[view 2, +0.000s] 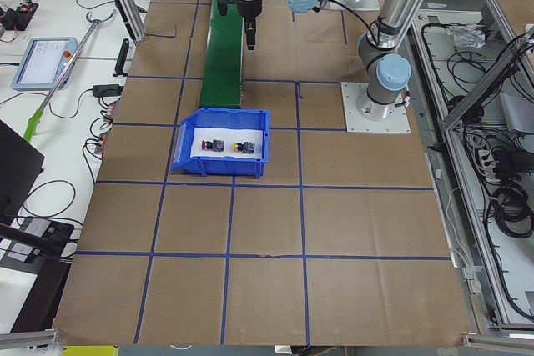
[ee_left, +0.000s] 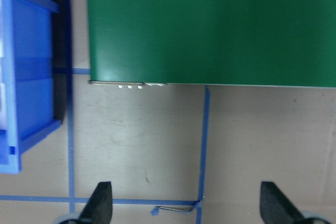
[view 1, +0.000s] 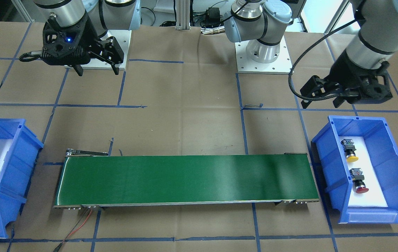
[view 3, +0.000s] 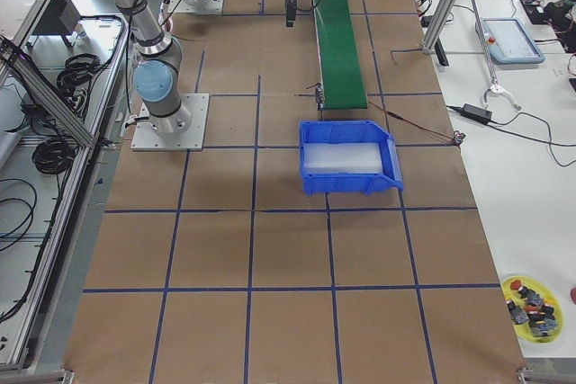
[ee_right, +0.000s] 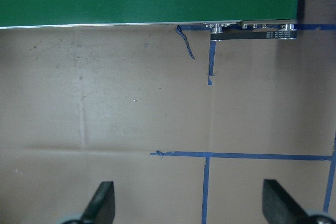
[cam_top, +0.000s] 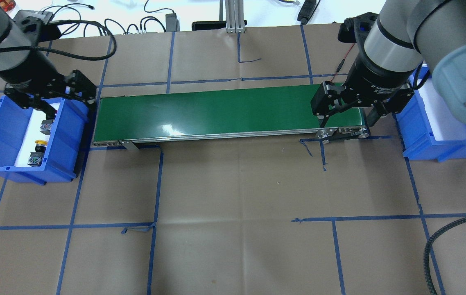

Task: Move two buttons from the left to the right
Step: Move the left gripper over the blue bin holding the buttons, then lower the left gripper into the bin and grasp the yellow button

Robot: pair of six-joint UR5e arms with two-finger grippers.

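Blue bin point(view 1: 393, 161) holding yellow-capped button point(view 1: 350, 151), red-capped button point(view 1: 359, 181), left fingers point(ee_left: 102, 204) spread empty, right fingers point(ee_right: 103, 203) spread empty

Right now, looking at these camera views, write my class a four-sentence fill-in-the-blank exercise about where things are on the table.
The yellow-capped push button and the red-capped push button both lie in the blue bin on the robot's ___ side.
Of the two, the ___-capped one lies nearer the robot's base.
Between that bin and the other blue bin lies a ___ conveyor belt.
The left gripper and the right gripper both have their jaws ___.
Missing words: left, yellow, green, open.
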